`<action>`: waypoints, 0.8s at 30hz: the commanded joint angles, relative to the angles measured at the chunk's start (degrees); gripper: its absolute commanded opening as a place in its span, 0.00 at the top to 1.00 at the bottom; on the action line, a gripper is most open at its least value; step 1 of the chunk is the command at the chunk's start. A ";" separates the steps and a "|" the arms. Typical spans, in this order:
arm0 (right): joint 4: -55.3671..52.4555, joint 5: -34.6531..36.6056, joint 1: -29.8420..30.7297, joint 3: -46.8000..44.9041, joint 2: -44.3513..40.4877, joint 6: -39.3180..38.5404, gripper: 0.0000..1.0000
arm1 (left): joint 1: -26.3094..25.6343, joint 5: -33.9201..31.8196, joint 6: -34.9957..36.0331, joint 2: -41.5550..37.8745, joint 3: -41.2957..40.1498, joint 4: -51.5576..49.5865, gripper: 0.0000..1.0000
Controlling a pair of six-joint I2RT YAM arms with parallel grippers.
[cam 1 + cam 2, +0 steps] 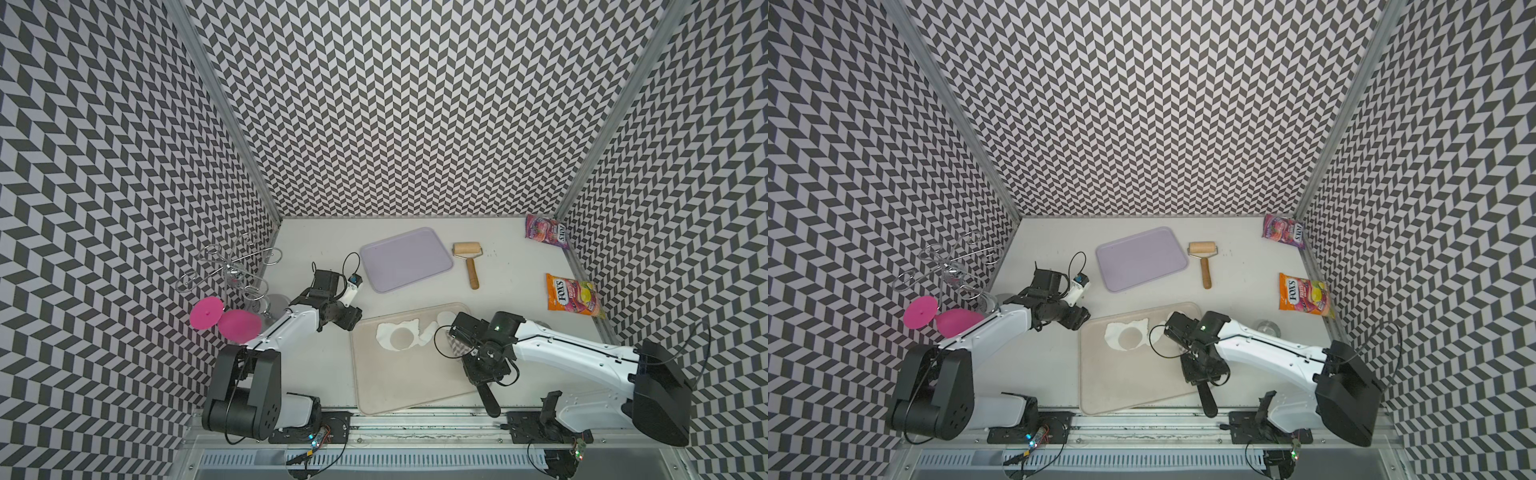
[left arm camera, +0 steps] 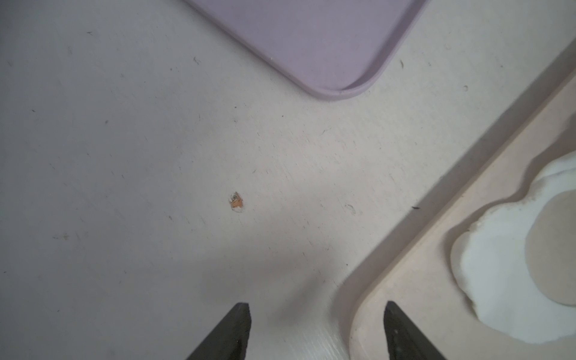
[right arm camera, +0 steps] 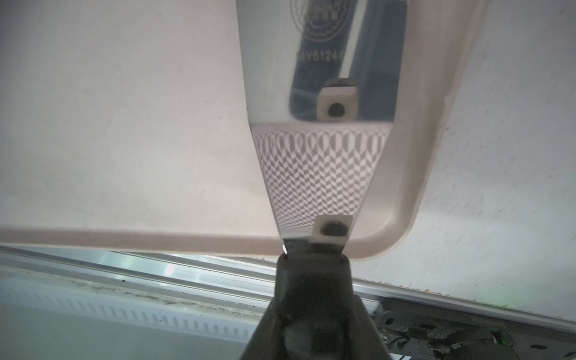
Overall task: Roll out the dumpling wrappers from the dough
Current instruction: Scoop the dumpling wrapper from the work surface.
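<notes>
Dough sheet [image 1: 384, 332], round hole cut, on beige tray [image 1: 399, 382] between the grippers; wrapper [image 1: 445, 318] just beyond right gripper [image 1: 484, 368], which clamps a scraper [image 1: 488, 399]. Left gripper [image 2: 318, 314] open, empty. Likely lifting step: next slide scraper flat under wrapper.

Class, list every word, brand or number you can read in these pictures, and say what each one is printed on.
"FOX'S": orange candy bag.
"FOX'S", rotated: purple candy bag.
"MY5124", with the characters at either end unclear: blade of the scraper.
The round stamp above that code and the bags' smaller print are too blurred or small to read.
</notes>
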 commanded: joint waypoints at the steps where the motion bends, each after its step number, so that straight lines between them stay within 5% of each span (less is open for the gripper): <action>1: 0.86 1.89 -0.84 0.43 0.64 -0.66 1.00 | 0.34 0.41 -0.31 -1.40 -0.85 0.79 0.30; 24: 3.09 -1.79 -1.11 1.92 -1.03 -0.64 1.00 | 0.69 0.49 -0.19 -1.40 -0.93 0.87 0.29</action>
